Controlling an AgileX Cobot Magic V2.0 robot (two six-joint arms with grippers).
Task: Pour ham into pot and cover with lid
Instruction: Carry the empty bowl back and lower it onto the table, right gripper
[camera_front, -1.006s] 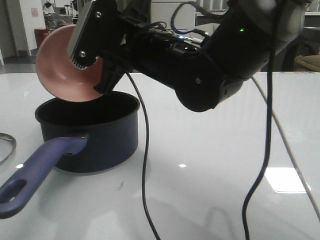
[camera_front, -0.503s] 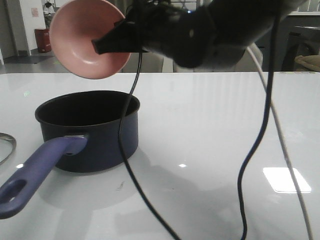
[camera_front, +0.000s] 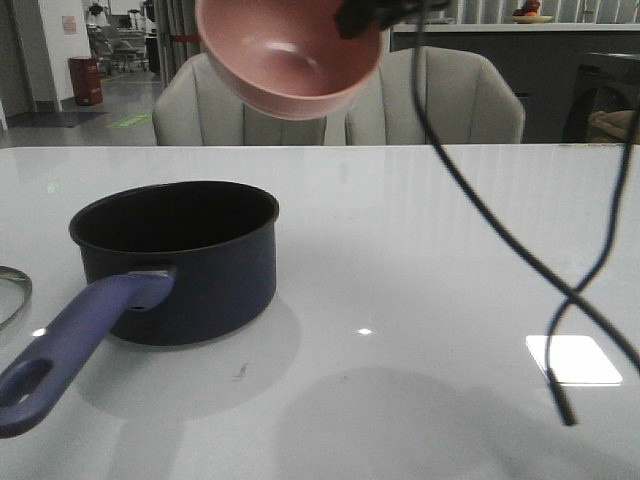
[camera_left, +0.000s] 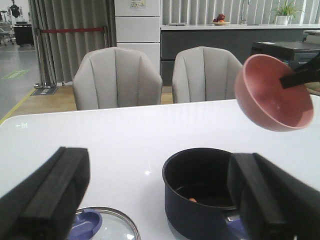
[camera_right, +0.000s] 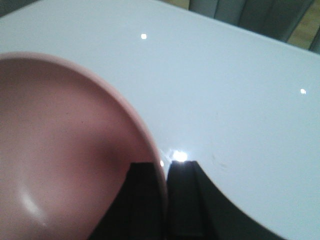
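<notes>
The dark navy pot (camera_front: 178, 262) with its long purple-blue handle (camera_front: 75, 345) stands on the table at the left. A small orange ham cube (camera_left: 192, 199) shows on its black inside in the left wrist view. My right gripper (camera_right: 165, 170) is shut on the rim of the empty pink bowl (camera_front: 290, 55), held high above the table to the right of the pot. The bowl also shows in the left wrist view (camera_left: 272, 95). The glass lid (camera_left: 107, 229) with its blue knob (camera_left: 82, 223) lies left of the pot, below my open left gripper (camera_left: 160, 200).
Two grey chairs (camera_front: 430, 100) stand behind the table's far edge. Black cables (camera_front: 520, 240) hang over the table's right half. The lid's steel rim (camera_front: 12, 295) shows at the front view's left edge.
My right gripper has lifted the pink bowl up and to the right, away from above the pot, and turned it more upright. The right arm has left most of the front view.
</notes>
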